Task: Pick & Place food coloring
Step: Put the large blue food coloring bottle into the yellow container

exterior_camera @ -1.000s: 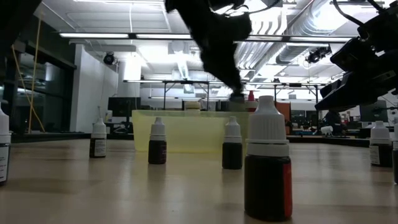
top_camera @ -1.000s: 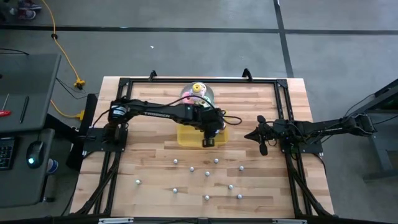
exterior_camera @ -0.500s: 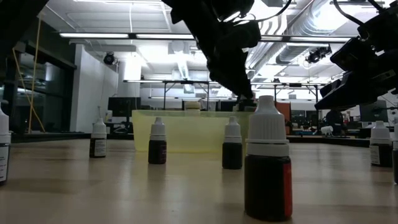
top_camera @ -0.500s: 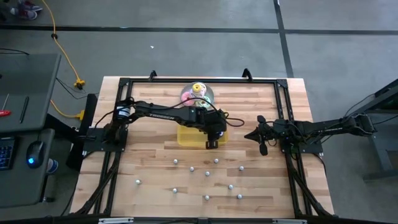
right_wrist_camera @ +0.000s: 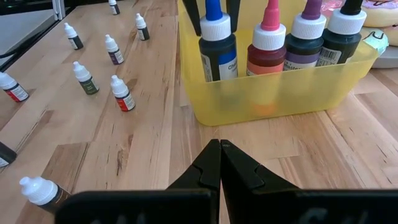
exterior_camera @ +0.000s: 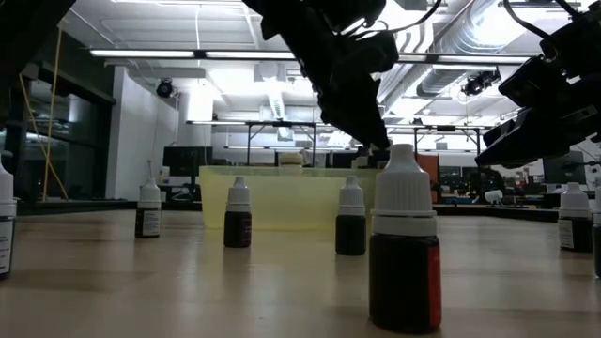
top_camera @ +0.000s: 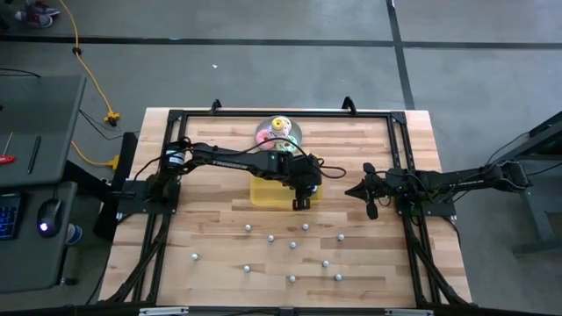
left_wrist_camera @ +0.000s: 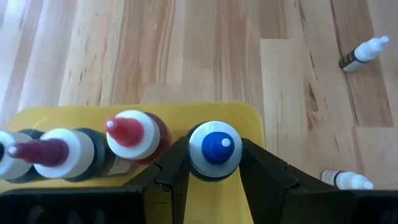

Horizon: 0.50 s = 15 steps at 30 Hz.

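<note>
The yellow tray sits mid-table and holds several upright colouring bottles, with red, purple and dark ones in a row. My left gripper is over the tray's near right corner, shut on a blue-tipped bottle. Several small loose bottles stand on their bases on the near half of the table. My right gripper hovers shut to the right of the tray, touching nothing. My left gripper pinches the blue-tipped bottle by its white cap between the two fingers, coming from above and pointing down. The bottle is upright, its body down inside the tray at the end of the row. Whether its base rests on the tray floor I cannot tell.
A stack of pastel ring toys on a round plate stands just beyond the tray. A black frame runs around the table edges. In the low view, large near bottles stand in front of the tray.
My left gripper has moved a little toward the table's right edge and down, carrying the bottle over the tray's near right corner and lowering it in among the others. The right arm has kept still.
</note>
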Tool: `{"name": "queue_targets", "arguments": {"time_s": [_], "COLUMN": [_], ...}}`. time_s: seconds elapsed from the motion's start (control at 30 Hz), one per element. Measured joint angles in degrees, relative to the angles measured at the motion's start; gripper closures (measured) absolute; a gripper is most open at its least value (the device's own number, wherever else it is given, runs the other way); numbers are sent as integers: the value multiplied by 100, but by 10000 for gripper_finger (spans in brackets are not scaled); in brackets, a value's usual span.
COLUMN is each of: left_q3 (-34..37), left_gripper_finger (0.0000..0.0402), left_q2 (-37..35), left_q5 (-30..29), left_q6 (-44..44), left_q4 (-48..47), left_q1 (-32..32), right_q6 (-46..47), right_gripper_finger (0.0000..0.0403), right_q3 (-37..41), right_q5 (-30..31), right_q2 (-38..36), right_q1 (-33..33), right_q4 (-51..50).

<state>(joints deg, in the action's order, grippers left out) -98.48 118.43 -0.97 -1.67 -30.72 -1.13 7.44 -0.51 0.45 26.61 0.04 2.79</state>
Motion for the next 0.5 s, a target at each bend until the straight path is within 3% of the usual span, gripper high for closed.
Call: {"name": "queue_targets", "arguments": {"time_s": [0.5], "left_q3": [-17], "left_gripper_finger": [286], "left_q2": [167], "left_q5": [190], "left_q6": [55], "left_q4": [226], "left_q1": [0], "right_q6": [0], "right_gripper_finger": [402], "right_q3": [0], "right_q5": [1], "right_q2": [0], "right_q1": [2], "right_q4": [-2]}}
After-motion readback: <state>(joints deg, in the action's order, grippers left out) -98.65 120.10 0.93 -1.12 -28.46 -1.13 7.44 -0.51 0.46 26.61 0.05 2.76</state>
